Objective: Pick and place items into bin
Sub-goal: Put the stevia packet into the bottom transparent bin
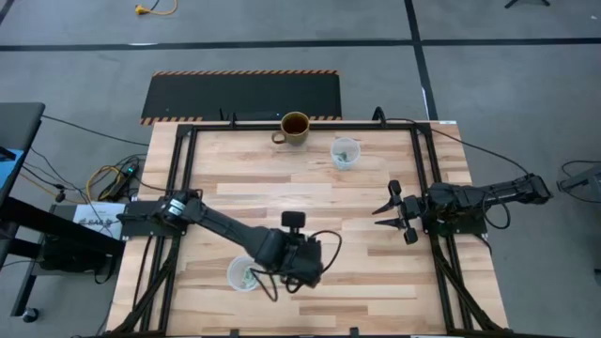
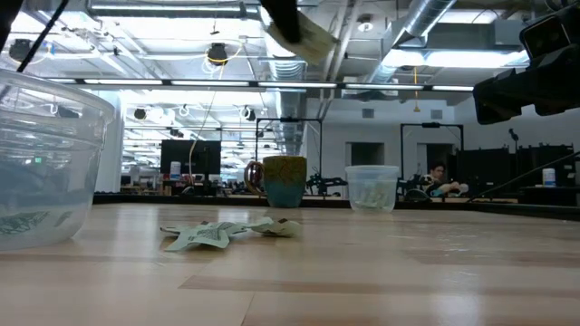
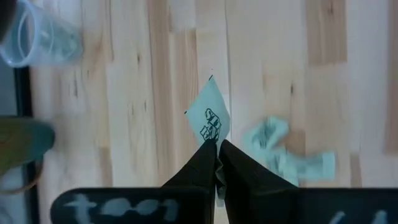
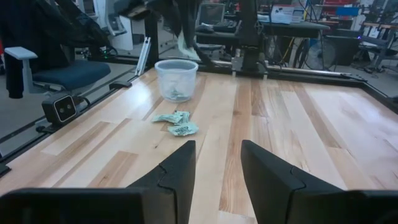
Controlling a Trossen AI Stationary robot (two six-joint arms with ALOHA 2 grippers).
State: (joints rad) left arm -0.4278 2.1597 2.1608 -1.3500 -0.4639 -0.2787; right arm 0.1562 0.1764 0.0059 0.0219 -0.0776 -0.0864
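My left gripper [image 3: 217, 144] hangs above the table's near middle [image 1: 302, 263], shut on one mint-green wrapped piece [image 3: 210, 121]. Two or three more pieces [image 3: 273, 134] lie flat on the wood below it, also visible in the low view [image 2: 227, 233] and the right wrist view [image 4: 176, 122]. A clear plastic bin [image 1: 242, 274] stands just left of the left gripper and holds some pieces [image 2: 23, 220]. My right gripper [image 1: 377, 217] waits open near the table's right side, pointing toward the pieces [image 4: 217, 152]. My left gripper pinches the wrapped piece by one end [image 3: 214, 138] between its two fingertips [image 3: 202, 155], coming from above and pointing down. The piece is lifted clear of the table and sticks out beyond the fingertips; its pale body shows high up in the low view [image 2: 313, 41].
A yellow-green mug [image 1: 295, 128] and a second clear cup with pieces inside [image 1: 345, 152] stand at the far edge. A black frame [image 1: 424, 178] borders the table. Bare wood lies between the two grippers.
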